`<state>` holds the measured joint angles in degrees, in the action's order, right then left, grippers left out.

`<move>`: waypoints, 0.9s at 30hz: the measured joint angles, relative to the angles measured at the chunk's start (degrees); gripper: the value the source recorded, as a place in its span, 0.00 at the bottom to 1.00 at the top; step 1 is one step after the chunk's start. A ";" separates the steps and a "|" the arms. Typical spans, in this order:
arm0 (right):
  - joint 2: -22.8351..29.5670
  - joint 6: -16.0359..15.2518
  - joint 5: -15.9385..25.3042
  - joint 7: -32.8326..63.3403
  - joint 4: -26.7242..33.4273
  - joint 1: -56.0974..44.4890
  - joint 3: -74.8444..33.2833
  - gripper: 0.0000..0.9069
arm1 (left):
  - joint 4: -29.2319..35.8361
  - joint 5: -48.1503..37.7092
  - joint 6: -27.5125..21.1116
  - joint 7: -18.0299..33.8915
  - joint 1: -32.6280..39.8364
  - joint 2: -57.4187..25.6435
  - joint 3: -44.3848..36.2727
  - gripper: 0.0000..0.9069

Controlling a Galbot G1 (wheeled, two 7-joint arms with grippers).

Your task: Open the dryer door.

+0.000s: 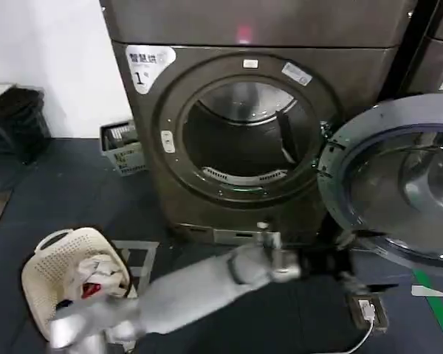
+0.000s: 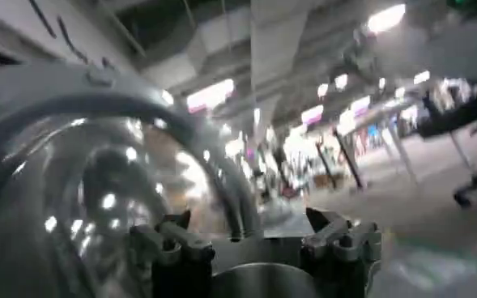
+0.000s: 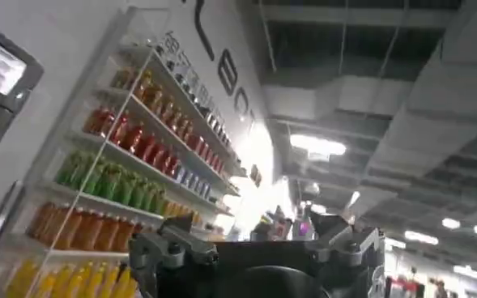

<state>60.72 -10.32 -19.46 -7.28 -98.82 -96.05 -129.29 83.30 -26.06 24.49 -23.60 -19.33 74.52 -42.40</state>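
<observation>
Left gripper (image 2: 254, 235) hangs with its fingers (image 2: 173, 243) spread apart and nothing between them, just in front of the dryer door's (image 2: 84, 170) chrome rim and domed glass as the left wrist view has it. From the head view the left arm (image 1: 207, 284) reaches across low in front of the dryer (image 1: 244, 125), its end near the bottom edge of the dryer door (image 1: 399, 184). That door stands swung wide open to the right of the machine, its grey inner face and tinted glass turned outward, hinged beside the round drum opening (image 1: 244, 136), which is uncovered. Right gripper (image 3: 258, 243) points up toward a ceiling and a wall of bottle shelves (image 3: 133, 154), its fingers parted and holding nothing. A cream laundry basket (image 1: 48, 276) with clothes sits on the dark floor, well apart from the door, at lower left.
</observation>
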 joint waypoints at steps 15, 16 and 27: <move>-0.79 -0.84 7.22 -0.01 -2.26 -0.22 -5.61 1.00 | 15.36 8.00 -7.98 -1.38 7.79 -38.91 -4.96 1.00; -0.82 -0.87 7.22 0.02 -2.35 -0.13 -5.88 1.00 | 15.34 8.51 -8.86 -1.36 8.08 -41.36 -5.16 1.00; -1.44 -0.42 7.17 -0.36 -2.37 0.83 -5.92 1.00 | 13.78 16.68 -13.22 -5.76 2.37 -58.89 2.86 1.00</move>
<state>59.29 -10.74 -12.29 -7.63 -101.19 -95.22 -135.21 97.08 -9.39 11.27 -29.36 -16.96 15.63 -39.54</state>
